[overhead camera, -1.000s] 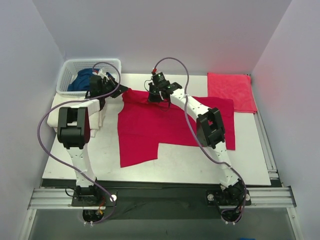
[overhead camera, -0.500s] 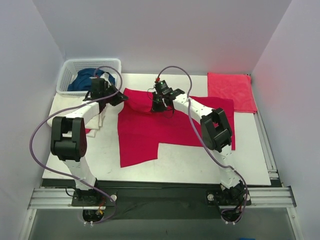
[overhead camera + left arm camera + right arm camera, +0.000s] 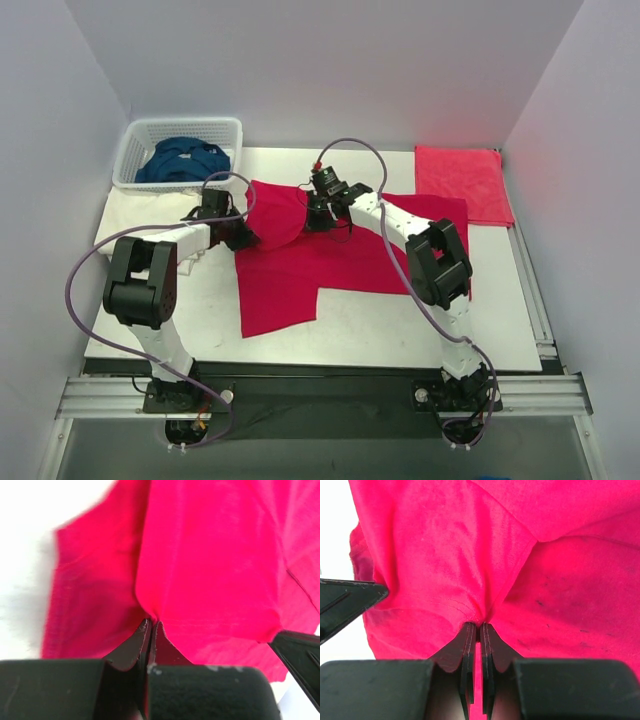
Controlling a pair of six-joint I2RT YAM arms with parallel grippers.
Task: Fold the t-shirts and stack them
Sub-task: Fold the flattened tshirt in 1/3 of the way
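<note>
Beneath the left tool (image 3: pixel 151 626) and the right tool (image 3: pixel 476 626), the surface (image 3: pixel 370 335) is carrying the crimson red t-shirt (image 3: pixel 290 280), which is lying flat with one side doubling over toward the middle. Both tools are clenching a pinch of that raised edge, so a side fold is looking underway; next they are needing to carry the flap across together and lay it smooth before releasing.

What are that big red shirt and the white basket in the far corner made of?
The red shirt looks like soft, matte knit fabric, perhaps cotton: it drapes, gathers into folds, and the wrist views show a stitched hem. The white basket seems to be rigid moulded plastic, judging by its even open lattice walls and firm rim.
</note>
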